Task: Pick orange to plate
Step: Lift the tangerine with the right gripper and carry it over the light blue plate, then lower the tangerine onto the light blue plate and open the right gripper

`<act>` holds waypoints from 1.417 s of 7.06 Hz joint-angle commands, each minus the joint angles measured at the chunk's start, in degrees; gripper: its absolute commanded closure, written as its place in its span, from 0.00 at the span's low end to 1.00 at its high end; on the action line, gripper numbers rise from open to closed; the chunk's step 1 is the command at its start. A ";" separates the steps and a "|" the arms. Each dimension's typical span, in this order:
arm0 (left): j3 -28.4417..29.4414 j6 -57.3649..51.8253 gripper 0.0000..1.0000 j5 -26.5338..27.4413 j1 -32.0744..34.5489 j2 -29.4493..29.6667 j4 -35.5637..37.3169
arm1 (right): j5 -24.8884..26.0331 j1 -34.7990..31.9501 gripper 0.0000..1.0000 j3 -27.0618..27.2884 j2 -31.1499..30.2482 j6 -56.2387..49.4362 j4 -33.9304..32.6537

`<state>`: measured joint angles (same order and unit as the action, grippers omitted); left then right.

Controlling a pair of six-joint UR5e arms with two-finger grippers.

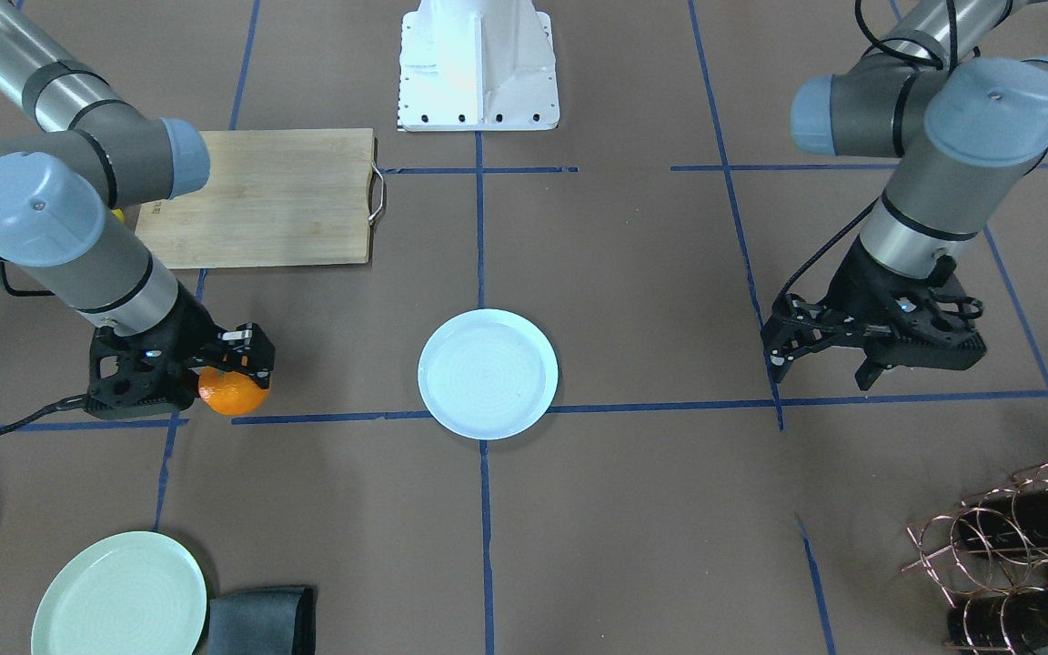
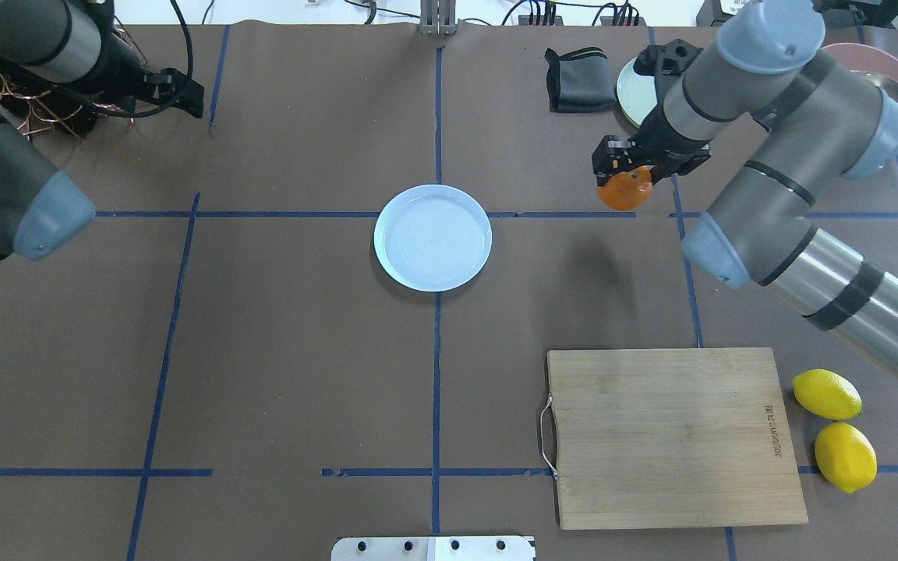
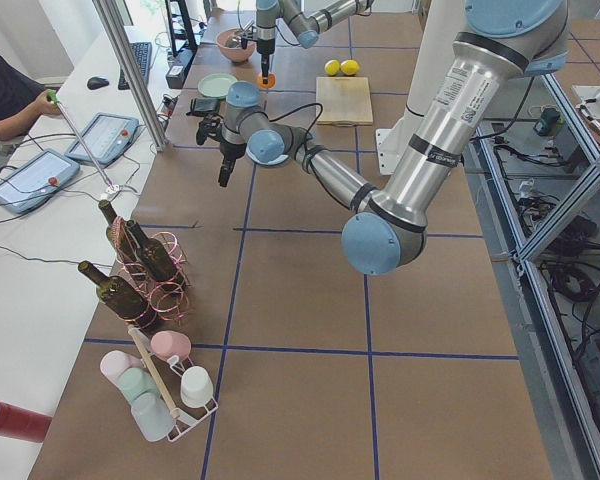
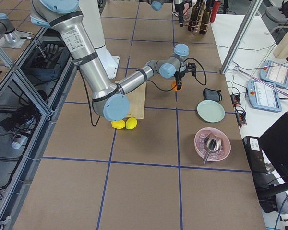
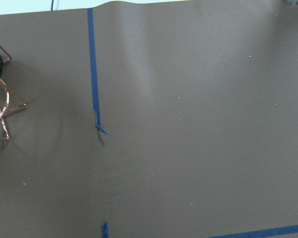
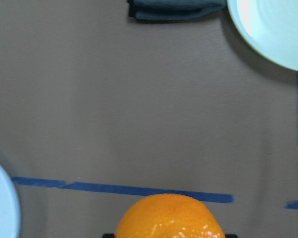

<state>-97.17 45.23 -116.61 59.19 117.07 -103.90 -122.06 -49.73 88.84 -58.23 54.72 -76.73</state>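
Observation:
My right gripper is shut on the small bright orange, which hangs just above the brown table, to the right of the plate in the overhead view. The orange sits under the black fingers, and its top fills the bottom of the right wrist view. The pale bluish-white plate lies bare at the table's middle; its rim shows at the left edge of the right wrist view. My left gripper hovers open over bare table far from both.
A wooden cutting board lies near the robot's right, with two lemons beside it. A mint-green plate and a dark folded cloth sit behind the orange. A wire rack of bottles stands by the left arm.

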 commanded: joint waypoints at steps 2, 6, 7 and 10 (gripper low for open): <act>-1.00 -0.76 0.00 -0.99 5.06 -1.57 -0.33 | 8.73 9.71 1.00 -12.49 16.34 10.74 0.09; 0.14 -1.82 0.00 -1.60 6.28 -5.19 -0.43 | 14.30 16.85 1.00 -19.74 23.51 12.96 -0.18; 0.31 -1.90 0.00 -1.60 6.29 -5.28 -0.34 | 14.31 17.03 1.00 -19.93 23.52 13.13 -0.61; 0.40 -5.12 0.00 -1.69 6.82 -9.21 -0.25 | 14.75 15.21 0.00 -19.84 23.60 12.78 -2.19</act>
<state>-96.65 42.52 -118.23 65.73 109.97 -104.22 -107.40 -33.22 68.96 -34.70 67.82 -78.21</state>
